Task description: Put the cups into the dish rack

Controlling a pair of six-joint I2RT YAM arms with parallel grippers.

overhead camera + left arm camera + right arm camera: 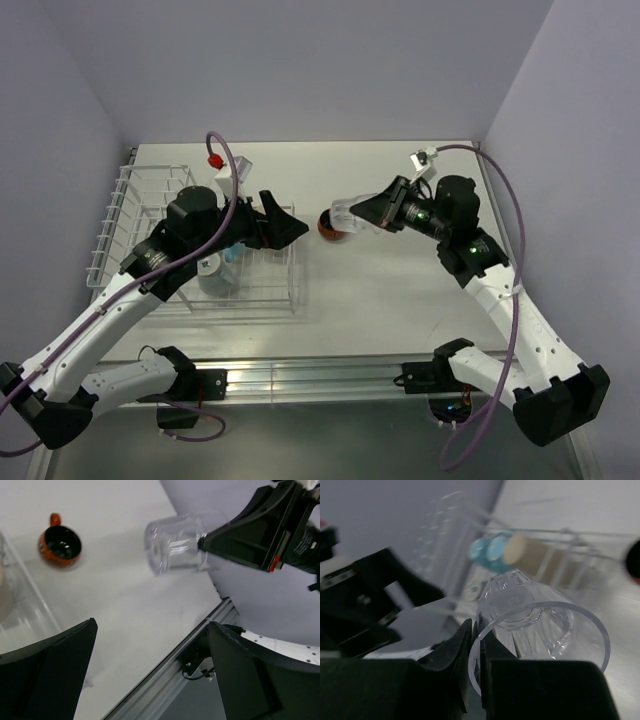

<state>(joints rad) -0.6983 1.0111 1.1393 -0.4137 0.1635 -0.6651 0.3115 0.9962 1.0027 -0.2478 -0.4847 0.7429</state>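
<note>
My right gripper point(365, 215) is shut on the rim of a clear glass cup point(345, 215), held on its side above the table; the right wrist view shows the fingers point(457, 652) pinching the rim of the cup point(540, 625). A red-orange mug point(326, 230) stands upright on the table just beyond it, and also shows in the left wrist view point(60, 542). My left gripper point(290, 228) is open and empty above the right end of the white wire dish rack point(125, 215). Light blue mugs point(490, 550) and a cream mug point(530, 555) lie in the rack.
The two grippers face each other closely over the table's middle, with the clear cup point(175, 544) between them. Purple cables loop above both arms. A metal rail point(320, 375) runs along the near edge. Walls close in the left, back and right.
</note>
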